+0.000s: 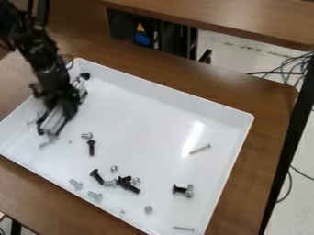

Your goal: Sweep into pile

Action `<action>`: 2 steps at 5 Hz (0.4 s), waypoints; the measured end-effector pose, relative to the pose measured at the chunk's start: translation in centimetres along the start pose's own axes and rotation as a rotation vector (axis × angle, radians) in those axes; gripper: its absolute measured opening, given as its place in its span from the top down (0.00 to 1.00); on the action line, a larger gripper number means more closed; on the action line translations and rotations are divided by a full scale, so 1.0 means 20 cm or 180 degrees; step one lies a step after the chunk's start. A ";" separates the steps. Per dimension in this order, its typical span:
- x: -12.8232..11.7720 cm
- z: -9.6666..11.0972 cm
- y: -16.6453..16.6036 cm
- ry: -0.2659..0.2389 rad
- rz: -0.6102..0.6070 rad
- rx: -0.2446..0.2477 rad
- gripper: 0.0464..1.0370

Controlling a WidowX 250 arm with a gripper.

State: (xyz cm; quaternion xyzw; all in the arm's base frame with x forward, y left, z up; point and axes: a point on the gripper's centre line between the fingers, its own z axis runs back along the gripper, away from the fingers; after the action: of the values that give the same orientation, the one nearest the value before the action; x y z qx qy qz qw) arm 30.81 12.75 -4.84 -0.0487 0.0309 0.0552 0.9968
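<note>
The black gripper (51, 129) is blurred over the white tray's (144, 108) left end; whether it is open or closed, I cannot tell. The tray's near corner is cut off. Inside, silver and black screws (127, 185) lie scattered, several bunched toward the near side. Beneath is a brown tabletop (270, 103); cables (294, 69) trail at right over a pale floor (230, 46).
</note>
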 end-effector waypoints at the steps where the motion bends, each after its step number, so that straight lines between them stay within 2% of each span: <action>1: -0.05 0.06 -0.22 0.0012 -0.0299 0.0182 0.69; 2: -0.06 0.12 -0.50 -0.0102 -0.0601 0.0393 0.69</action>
State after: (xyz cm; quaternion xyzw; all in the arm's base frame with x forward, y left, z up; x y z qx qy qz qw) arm 30.84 3.01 -1.36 0.0110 0.0136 -0.0401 0.9990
